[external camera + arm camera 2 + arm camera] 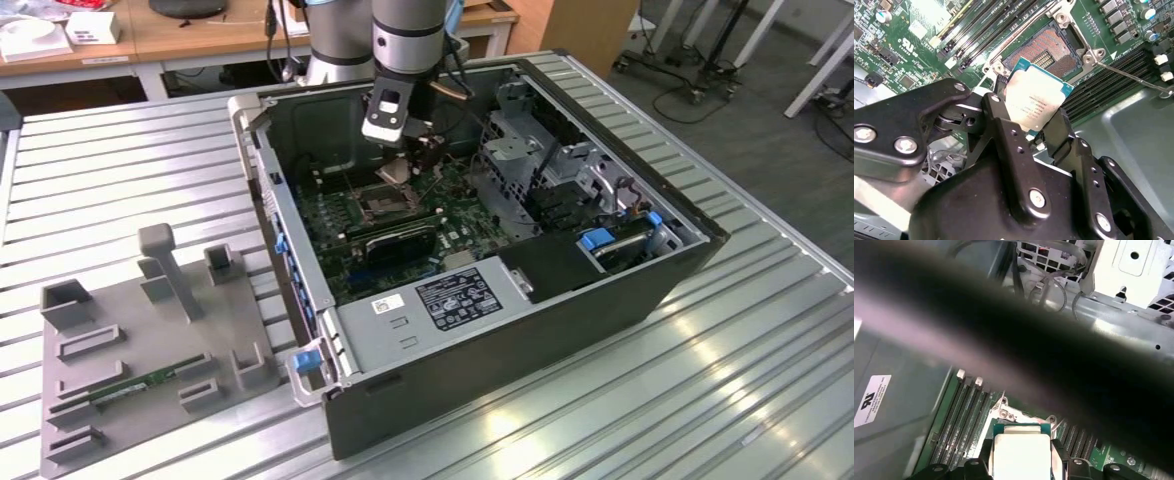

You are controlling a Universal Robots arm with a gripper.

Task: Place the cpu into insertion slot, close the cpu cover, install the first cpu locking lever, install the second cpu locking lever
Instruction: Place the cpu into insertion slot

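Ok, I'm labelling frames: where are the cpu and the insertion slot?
cpu (pixel 1034 100), second wrist view, centre of its metal face.
insertion slot (pixel 1049 46), second wrist view, its bare pin field.

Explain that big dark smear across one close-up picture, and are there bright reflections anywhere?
First wrist view: a dark band, something too near the lens to focus, blurs diagonally across; the chip looks washed pale. Second wrist view: chip and socket are crisp. Exterior view: the ribbed metal table throws bright glare streaks.
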